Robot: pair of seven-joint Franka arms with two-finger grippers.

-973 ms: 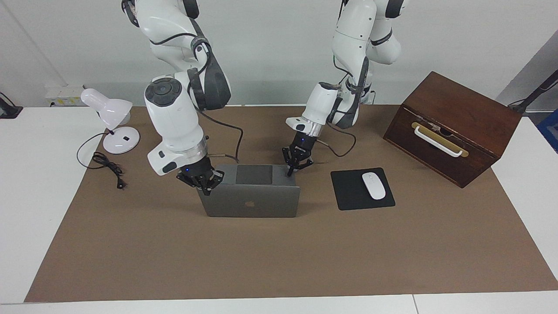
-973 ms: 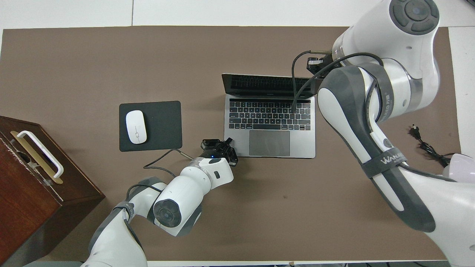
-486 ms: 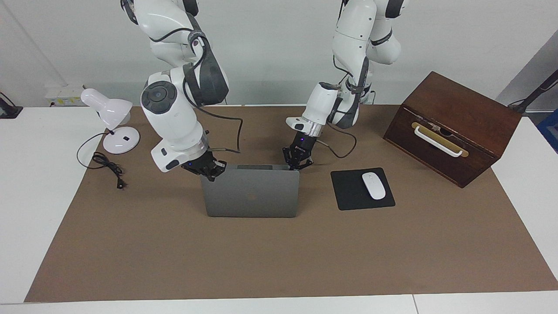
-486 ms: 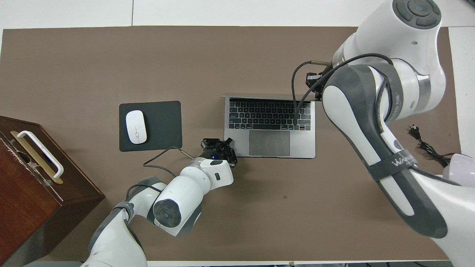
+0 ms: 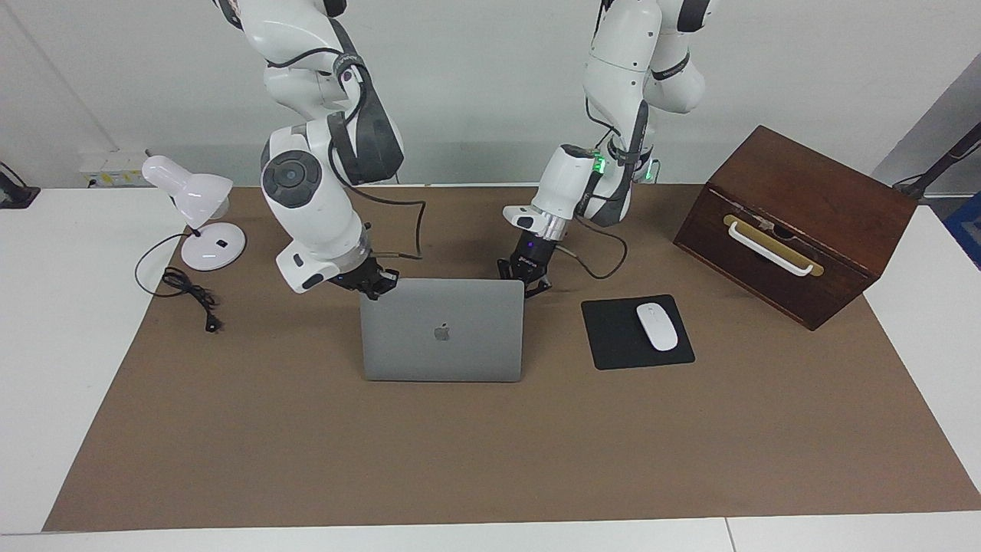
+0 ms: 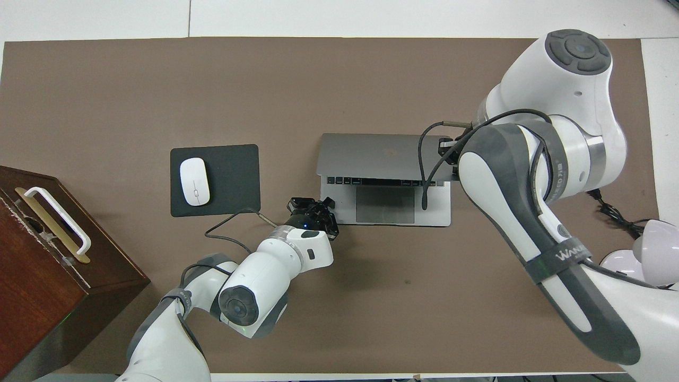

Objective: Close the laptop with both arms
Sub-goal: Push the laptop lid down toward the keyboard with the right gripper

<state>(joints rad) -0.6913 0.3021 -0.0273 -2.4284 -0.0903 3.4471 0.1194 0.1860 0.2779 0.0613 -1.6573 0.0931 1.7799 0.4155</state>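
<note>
The silver-grey laptop [image 5: 441, 337] stands in the middle of the brown mat, its lid with the dark apple logo tipped toward the robots and partly down. In the overhead view the lid [image 6: 382, 154] covers most of the keyboard; one row of keys and the trackpad [image 6: 384, 205] still show. My right gripper [image 5: 375, 284] is at the lid's top corner toward the right arm's end, also seen from overhead [image 6: 447, 154]. My left gripper [image 5: 526, 279] is low at the base's near corner toward the left arm's end [image 6: 314, 208].
A black mouse pad [image 5: 613, 337] with a white mouse [image 5: 657, 326] lies beside the laptop toward the left arm's end. A brown wooden box [image 5: 797, 222] with a white handle stands past it. A white desk lamp [image 5: 195, 207] and its cable [image 5: 188, 295] are at the right arm's end.
The laptop lid has swung from leaning back, through upright, to tipped down over the keyboard. My right gripper moved with its corner. My left gripper stayed at the base's corner.
</note>
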